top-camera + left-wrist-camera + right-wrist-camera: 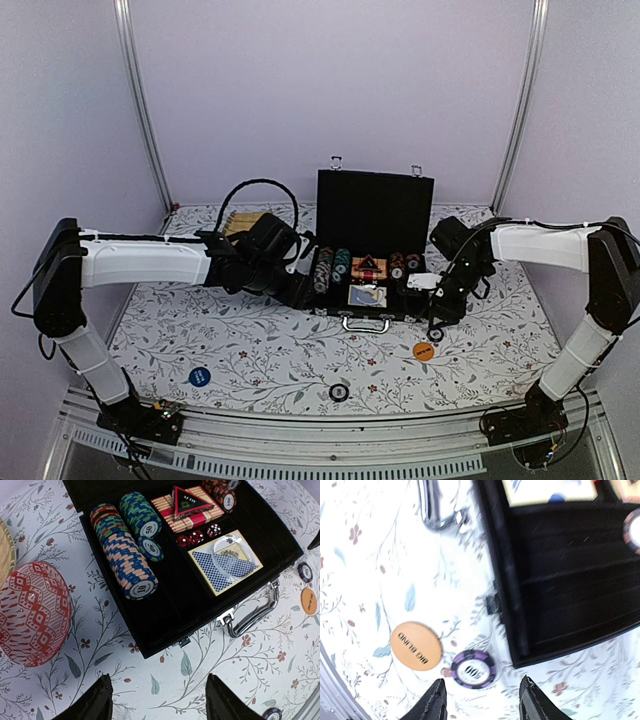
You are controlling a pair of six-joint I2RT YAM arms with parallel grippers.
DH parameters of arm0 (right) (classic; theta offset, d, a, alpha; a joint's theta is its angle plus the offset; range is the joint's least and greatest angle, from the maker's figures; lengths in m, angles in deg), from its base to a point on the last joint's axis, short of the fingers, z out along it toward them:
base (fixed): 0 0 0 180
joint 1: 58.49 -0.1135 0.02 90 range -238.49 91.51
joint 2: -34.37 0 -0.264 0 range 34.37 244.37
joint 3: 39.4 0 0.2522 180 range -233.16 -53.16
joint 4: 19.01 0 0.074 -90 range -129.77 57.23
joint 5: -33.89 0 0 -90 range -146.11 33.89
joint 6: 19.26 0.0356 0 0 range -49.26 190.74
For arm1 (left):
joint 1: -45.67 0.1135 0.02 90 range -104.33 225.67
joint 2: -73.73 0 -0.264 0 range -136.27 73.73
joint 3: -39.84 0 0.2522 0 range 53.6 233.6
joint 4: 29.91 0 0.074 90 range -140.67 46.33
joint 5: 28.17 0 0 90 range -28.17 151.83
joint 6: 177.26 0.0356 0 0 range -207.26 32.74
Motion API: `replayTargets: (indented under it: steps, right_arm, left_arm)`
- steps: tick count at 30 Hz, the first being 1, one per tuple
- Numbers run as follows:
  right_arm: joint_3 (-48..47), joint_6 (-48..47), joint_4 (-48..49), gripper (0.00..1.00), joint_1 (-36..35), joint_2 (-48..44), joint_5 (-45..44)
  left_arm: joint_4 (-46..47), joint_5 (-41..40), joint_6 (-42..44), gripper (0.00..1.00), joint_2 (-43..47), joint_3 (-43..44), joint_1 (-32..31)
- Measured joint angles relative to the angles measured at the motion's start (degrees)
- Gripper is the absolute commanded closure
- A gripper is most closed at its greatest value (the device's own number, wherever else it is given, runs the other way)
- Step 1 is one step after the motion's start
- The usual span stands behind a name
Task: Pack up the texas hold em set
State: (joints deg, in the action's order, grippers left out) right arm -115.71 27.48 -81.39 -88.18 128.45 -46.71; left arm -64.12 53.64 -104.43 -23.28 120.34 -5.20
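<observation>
The black briefcase [375, 205] lies open at mid-table with its lid upright. Inside are rows of poker chips [127, 555], a red triangle [189, 501], red dice [199, 536] and a card deck [226, 562]. My left gripper [159, 680] hangs open over bare cloth just before the case's left front corner [150, 652]. My right gripper [481, 682] is open, low over a purple chip [473, 669] that lies on the cloth just ahead of its fingertips, beside the orange disc [416, 646] and the case's right front corner [520, 657]. A blue disc [199, 376] and a dark chip [339, 391] lie near the front edge.
A red-and-white patterned bowl [32, 612] sits on the cloth left of the case, close to my left gripper. A tan slatted mat [240, 222] lies behind the left arm. The case's silver handle [255, 615] juts toward the front. Metal frame posts [140, 100] stand at the back corners.
</observation>
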Motion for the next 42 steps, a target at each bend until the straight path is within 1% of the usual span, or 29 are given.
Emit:
replayTargets:
  steps: [5, 10, 19, 28, 37, 40, 42]
  right_arm:
    - [3.4, 0.1, -0.6, 0.45, 0.1, 0.0, 0.0]
    - [4.8, 0.0, -0.5, 0.44, 0.1, 0.0, -0.7]
    - [7.0, 0.0, 2.6, 0.44, 0.1, 0.6, -3.1]
    - [8.2, 0.0, 5.2, 0.44, 0.1, 2.0, -3.2]
    - [9.1, 0.7, 6.9, 0.47, 0.0, 1.9, -3.5]
    - [9.3, 1.0, 7.5, 0.51, -0.2, 1.9, -3.7]
    - [9.3, 1.3, 7.8, 0.57, -0.3, 1.9, -3.9]
  left_arm:
    - [0.0, 0.0, 0.0, 0.36, 0.0, 0.0, 0.0]
    - [0.0, 0.0, -0.1, 0.36, 0.0, 0.0, 0.0]
    - [0.0, 0.2, -0.3, 0.36, 0.0, 0.0, 0.0]
    - [0.1, 0.2, -0.3, 0.36, 0.0, 0.0, 0.0]
    - [0.2, 0.3, -0.3, 0.36, 0.0, 0.0, 0.0]
    - [0.2, 0.3, -0.3, 0.36, 0.0, 0.0, 0.0]
    - [0.2, 0.3, -0.3, 0.36, 0.0, 0.0, 0.0]
